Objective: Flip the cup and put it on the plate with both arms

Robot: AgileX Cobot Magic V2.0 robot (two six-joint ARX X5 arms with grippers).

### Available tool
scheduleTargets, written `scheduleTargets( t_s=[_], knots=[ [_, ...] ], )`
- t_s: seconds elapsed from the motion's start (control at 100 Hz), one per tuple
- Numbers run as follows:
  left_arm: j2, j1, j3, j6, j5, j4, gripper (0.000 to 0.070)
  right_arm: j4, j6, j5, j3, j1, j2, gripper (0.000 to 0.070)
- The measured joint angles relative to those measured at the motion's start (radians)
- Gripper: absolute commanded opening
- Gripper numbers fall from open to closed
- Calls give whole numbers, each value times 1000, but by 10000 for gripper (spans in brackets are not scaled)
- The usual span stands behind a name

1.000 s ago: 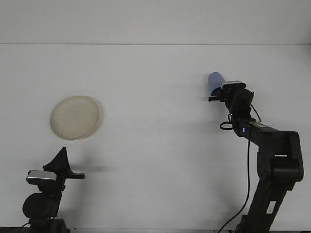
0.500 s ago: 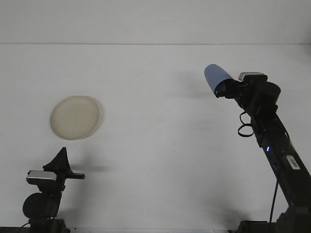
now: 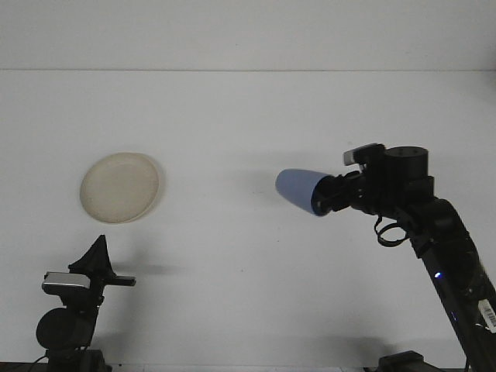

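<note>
we see little here beyond the white table (image 3: 232,256) — a plain, matte surface that fills nearly all of the front view. at its far edge a thin line runs straight across, and above that line stands a pale wall (image 3: 248,35) — bare, evenly lit, much the same white as the table.

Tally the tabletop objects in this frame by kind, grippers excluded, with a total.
Cups: 1, the blue cup, held sideways by the right gripper.
Plates: 1, the cream plate, lying on the white table.
Total: 2
</note>
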Motion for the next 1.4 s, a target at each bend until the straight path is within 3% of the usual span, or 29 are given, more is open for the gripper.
scheduleTargets(
  t_s=[0.23, 0.48, 0.85, 1.01, 1.07, 1.17, 1.2, 1.4],
  knots=[
    [0, 0, 0, 0, 0, 0, 13, -251, -123, 196, 119, 253, 88, 0],
    [0, 0, 0, -19, 0, 0, 13, -428, -175, 367, 173, 463, 261, 0],
    [0, 0, 0, -155, 0, 0, 13, -459, -189, 475, 179, 575, 435, 0],
    [0, 0, 0, -178, 0, 0, 13, -460, -190, 504, 180, 587, 468, 0],
    [0, 0, 0, -182, 0, 0, 13, -460, -195, 504, 180, 590, 476, 42],
    [0, 0, 0, -195, 0, 0, 13, -458, -201, 497, 180, 594, 478, 260],
    [0, 0, 0, -207, 0, 0, 13, -457, -203, 492, 181, 594, 478, 297],
    [0, 0, 0, -359, 0, 0, 12, -453, -203, 479, 209, 594, 476, 303]
  ],
)
